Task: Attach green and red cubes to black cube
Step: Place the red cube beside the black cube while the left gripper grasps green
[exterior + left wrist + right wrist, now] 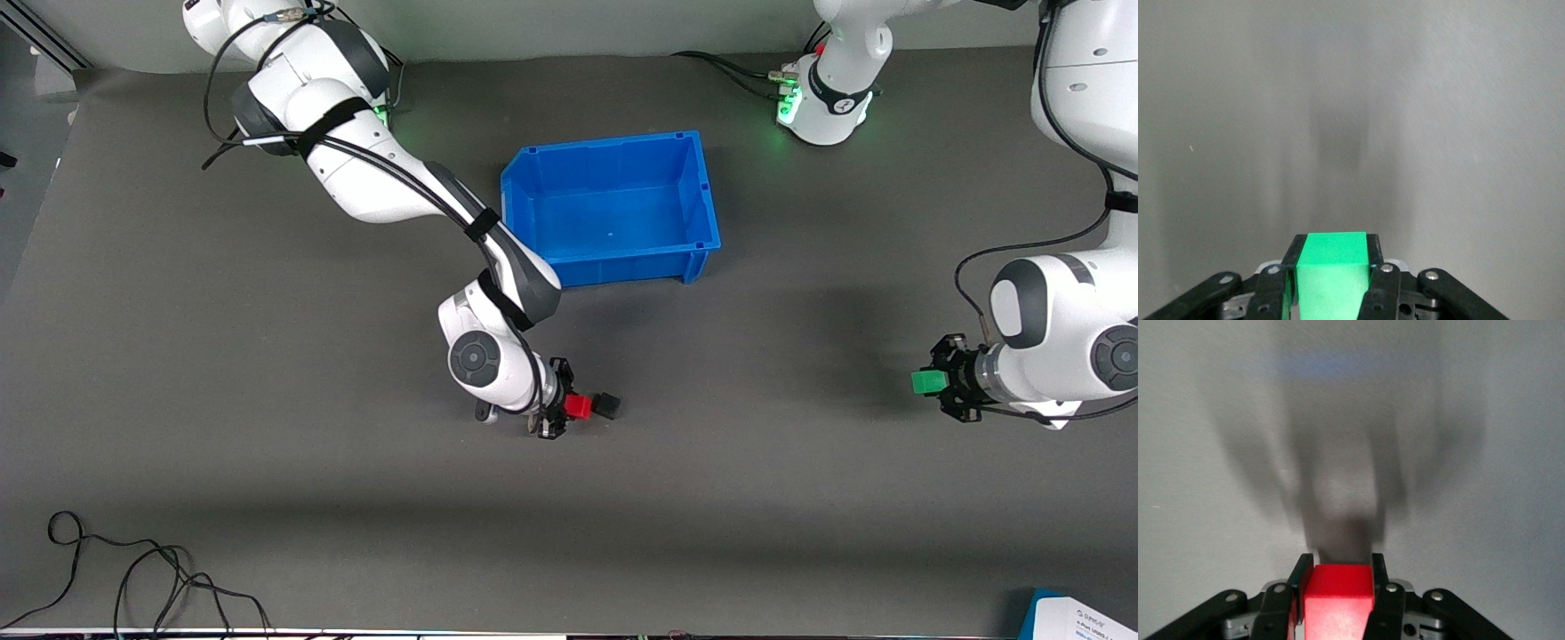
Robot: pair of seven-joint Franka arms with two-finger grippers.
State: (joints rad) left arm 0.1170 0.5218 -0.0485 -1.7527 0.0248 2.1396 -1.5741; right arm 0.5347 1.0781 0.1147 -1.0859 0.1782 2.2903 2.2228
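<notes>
Bench centre: right end effector pinches red cube against black cube. Left end effector pinches green cube near the left arm's edge.

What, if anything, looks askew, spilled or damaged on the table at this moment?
Nothing stands out. The right gripper holds the red cube beside the black cube, nearer the camera than the empty, upright blue bin. The left gripper holds the green cube squarely, over bare table toward the left arm's end.
</notes>
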